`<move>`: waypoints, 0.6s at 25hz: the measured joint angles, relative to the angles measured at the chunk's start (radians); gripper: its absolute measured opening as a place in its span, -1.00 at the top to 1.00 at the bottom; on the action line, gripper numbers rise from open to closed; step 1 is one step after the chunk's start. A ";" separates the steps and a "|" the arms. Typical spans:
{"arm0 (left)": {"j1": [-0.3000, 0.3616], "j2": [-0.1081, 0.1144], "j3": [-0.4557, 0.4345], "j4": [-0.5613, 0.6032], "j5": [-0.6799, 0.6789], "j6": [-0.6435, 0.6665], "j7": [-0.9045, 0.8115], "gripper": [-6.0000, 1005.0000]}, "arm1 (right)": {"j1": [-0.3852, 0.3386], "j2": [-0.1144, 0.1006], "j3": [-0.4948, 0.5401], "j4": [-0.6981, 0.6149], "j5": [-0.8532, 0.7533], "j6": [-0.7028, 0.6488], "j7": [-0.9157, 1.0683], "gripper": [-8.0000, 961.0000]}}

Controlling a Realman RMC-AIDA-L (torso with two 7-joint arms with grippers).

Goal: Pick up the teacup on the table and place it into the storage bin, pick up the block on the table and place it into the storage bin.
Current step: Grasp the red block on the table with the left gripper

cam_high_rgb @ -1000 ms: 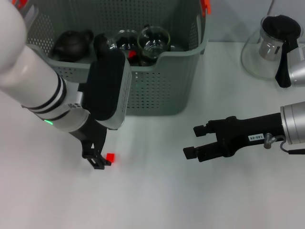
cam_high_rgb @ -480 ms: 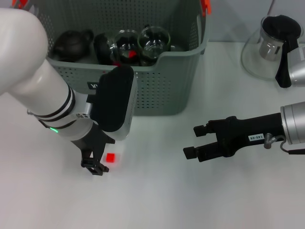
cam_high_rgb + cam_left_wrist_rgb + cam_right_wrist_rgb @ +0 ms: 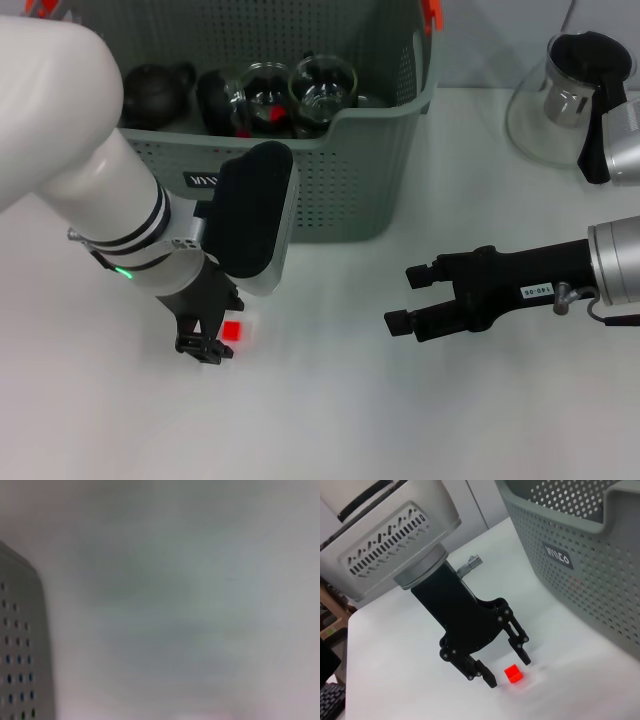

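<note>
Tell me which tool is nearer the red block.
Left. The left tool hangs over the red block, fingers open around it; the right tool sits well off to the block's right.

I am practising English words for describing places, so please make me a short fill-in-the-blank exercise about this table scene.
1. The small block on the table is ____ in colour.
2. The left gripper is open around the block, and its fingertips reach down to the ____.
3. The glass cups stand inside the storage ____.
4. The right gripper is open and holds ____.

Missing words: red; table; bin; nothing
</note>
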State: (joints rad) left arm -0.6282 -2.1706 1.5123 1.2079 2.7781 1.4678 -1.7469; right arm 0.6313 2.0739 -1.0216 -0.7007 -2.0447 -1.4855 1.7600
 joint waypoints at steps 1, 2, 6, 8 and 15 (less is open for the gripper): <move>-0.002 0.000 0.001 -0.006 0.000 -0.002 0.000 -0.11 | 0.000 0.000 0.000 0.000 0.000 0.002 -0.001 -0.96; -0.004 0.000 0.002 -0.011 0.000 -0.004 0.000 -0.11 | -0.001 0.000 0.000 0.000 0.000 0.005 -0.001 -0.96; -0.014 -0.001 0.002 -0.031 0.000 -0.009 -0.001 -0.10 | -0.001 0.000 0.000 0.001 -0.001 0.008 -0.001 -0.96; -0.017 -0.001 0.003 -0.034 0.000 -0.012 -0.002 -0.10 | -0.001 0.000 0.000 0.001 -0.001 0.008 -0.001 -0.96; -0.031 -0.002 0.003 -0.056 0.000 -0.013 -0.004 -0.07 | -0.001 0.000 0.000 0.001 -0.002 0.009 -0.002 -0.96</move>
State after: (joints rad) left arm -0.6588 -2.1721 1.5156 1.1515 2.7781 1.4547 -1.7507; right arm 0.6304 2.0740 -1.0216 -0.6994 -2.0472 -1.4762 1.7580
